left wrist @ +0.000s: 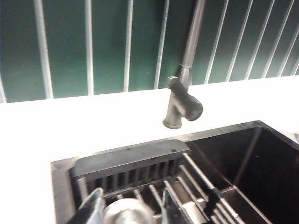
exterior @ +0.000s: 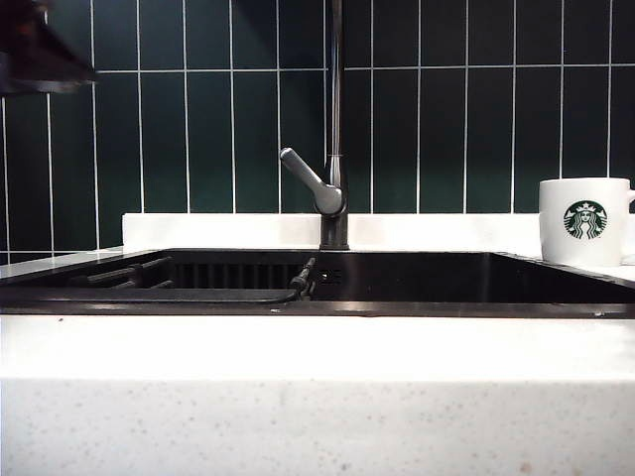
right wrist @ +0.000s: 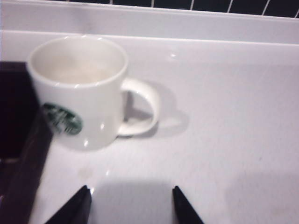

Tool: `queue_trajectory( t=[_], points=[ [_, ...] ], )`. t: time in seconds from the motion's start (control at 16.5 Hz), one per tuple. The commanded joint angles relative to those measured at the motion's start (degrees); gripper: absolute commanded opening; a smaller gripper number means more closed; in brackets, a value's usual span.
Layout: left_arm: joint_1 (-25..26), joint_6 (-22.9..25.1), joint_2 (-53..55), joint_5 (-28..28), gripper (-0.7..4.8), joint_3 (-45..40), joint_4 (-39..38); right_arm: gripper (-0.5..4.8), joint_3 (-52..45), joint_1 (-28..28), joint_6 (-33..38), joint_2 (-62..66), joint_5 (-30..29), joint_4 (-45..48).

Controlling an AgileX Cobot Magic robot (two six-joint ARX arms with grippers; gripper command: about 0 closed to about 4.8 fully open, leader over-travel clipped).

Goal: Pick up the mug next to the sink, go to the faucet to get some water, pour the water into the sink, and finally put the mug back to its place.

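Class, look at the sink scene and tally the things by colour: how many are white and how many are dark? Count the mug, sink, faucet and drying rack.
White: 1, the mug
Dark: 3, the sink, the faucet and the drying rack inside the sink
Total: 4

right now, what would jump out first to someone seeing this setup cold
The white mug with its green logo stands upright on the counter at the right end of the black sink, bright against the dark green tiles. The dark faucet rises behind the sink's middle. The right end effector hangs open short of the mug, holding nothing.
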Motion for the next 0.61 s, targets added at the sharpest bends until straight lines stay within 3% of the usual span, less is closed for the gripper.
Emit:
queue_trajectory(
  t=[0.06,0.3,0.61],
  points=[
    [-2.12,4.15,5.01,1.64,1.57,3.93,0.94,2.48,0.24,-0.15,0.24,8.07,2.21,11.30],
    [-2.21,4.15,12.55,1.90,1.57,9.20,1.16,2.48,0.59,-3.10,0.68,15.65,2.14,16.13],
    [-2.21,3.91,18.45,2.36,1.58,10.08,6.88,2.48,5.53,-5.46,3.02,18.14,0.42,17.44]
  ],
)
